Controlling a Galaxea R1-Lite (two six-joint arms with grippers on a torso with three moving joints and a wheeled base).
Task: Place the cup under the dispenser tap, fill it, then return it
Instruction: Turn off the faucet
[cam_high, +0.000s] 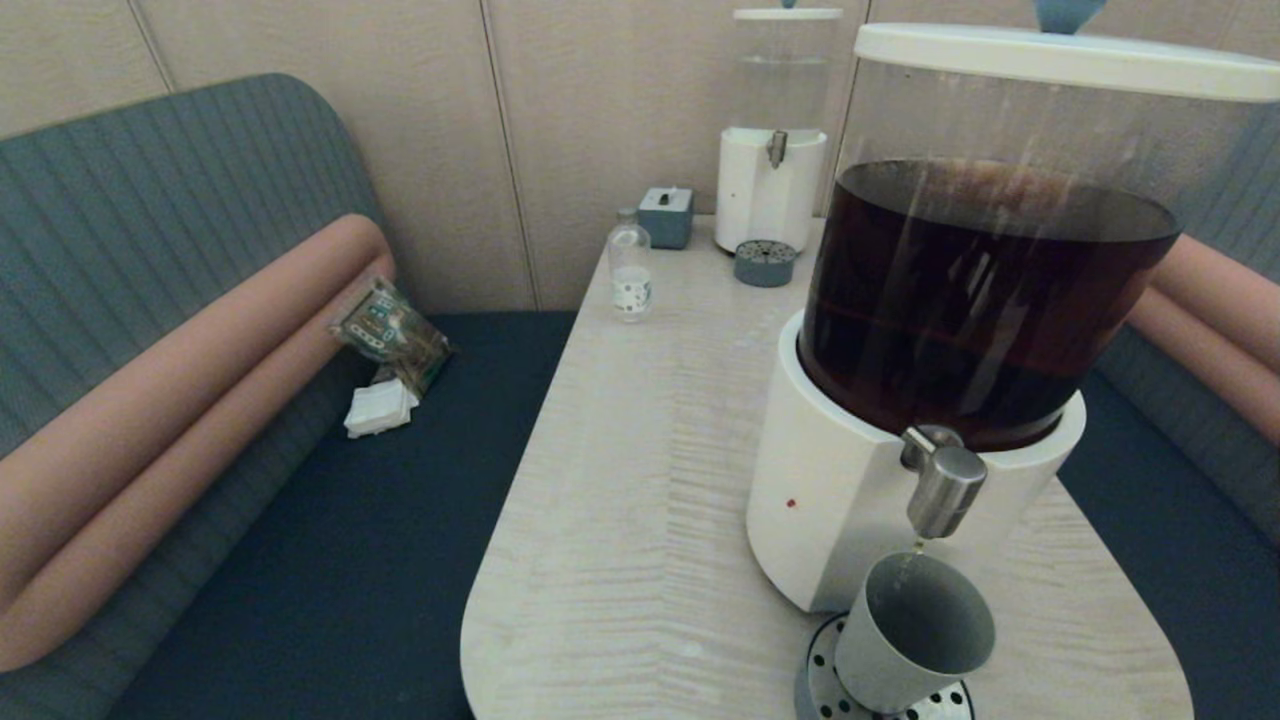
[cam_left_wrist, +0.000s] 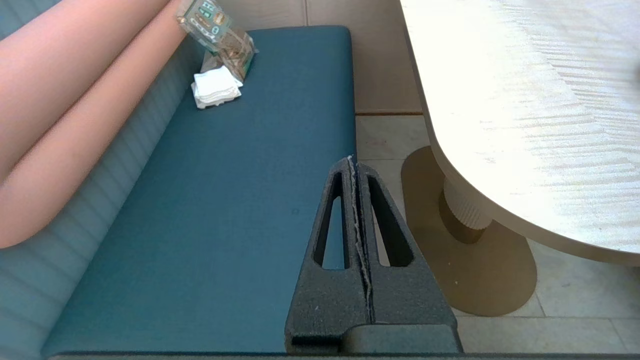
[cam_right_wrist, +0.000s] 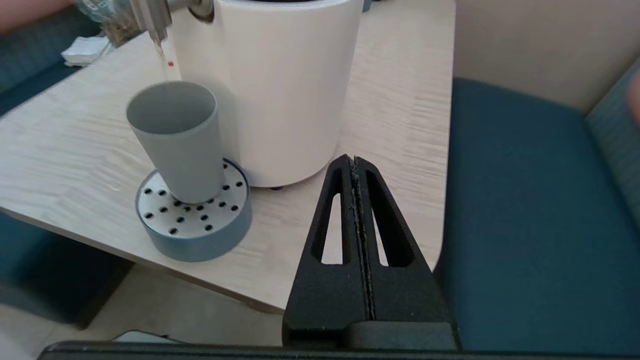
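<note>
The grey cup (cam_high: 912, 632) (cam_right_wrist: 176, 140) stands upright on the round perforated drip tray (cam_high: 830, 670) (cam_right_wrist: 195, 220), directly below the brushed-steel dispenser tap (cam_high: 943, 490) (cam_right_wrist: 150, 15) of the big white-based dispenser (cam_high: 850, 500) holding dark brown liquid. A thin stream or drip falls from the tap toward the cup. My right gripper (cam_right_wrist: 354, 159) is shut and empty, hovering off the table's near right edge, apart from the cup. My left gripper (cam_left_wrist: 351, 160) is shut and empty, parked low over the blue bench seat left of the table. Neither arm appears in the head view.
A small clear bottle (cam_high: 630, 270), a grey box (cam_high: 666, 216) and a smaller clear-liquid dispenser (cam_high: 772, 180) with its own drip tray (cam_high: 765, 263) stand at the table's far end. A snack packet (cam_high: 390, 332) and white napkins (cam_high: 380, 408) lie on the left bench.
</note>
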